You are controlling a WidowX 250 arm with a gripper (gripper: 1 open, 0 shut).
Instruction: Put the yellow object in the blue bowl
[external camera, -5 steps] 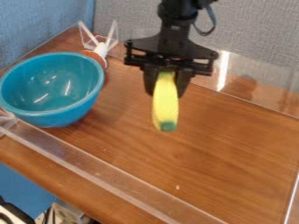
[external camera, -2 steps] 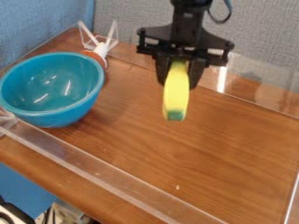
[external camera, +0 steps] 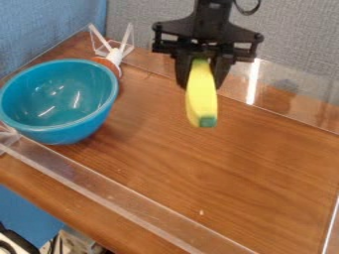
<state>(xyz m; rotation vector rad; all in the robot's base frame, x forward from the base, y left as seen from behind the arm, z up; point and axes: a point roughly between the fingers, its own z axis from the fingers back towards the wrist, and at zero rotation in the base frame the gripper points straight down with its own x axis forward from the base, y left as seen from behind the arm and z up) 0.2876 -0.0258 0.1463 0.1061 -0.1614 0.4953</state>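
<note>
One thing hangs from the gripper (external camera: 201, 65): the yellow object (external camera: 201, 94), pinched at its upper end between the fingers (external camera: 184, 67), its long axis running almost straight down from them and its greenish tip lowest, clear above the counter (external camera: 225, 169). The blue bowl (external camera: 56, 100) sits well apart from the fingers, off to the left in the view, lower and nearer the camera. Judging from this, the carry calls for a sideways travel that way until the hanging tip is over the bowl's open mouth.
</note>
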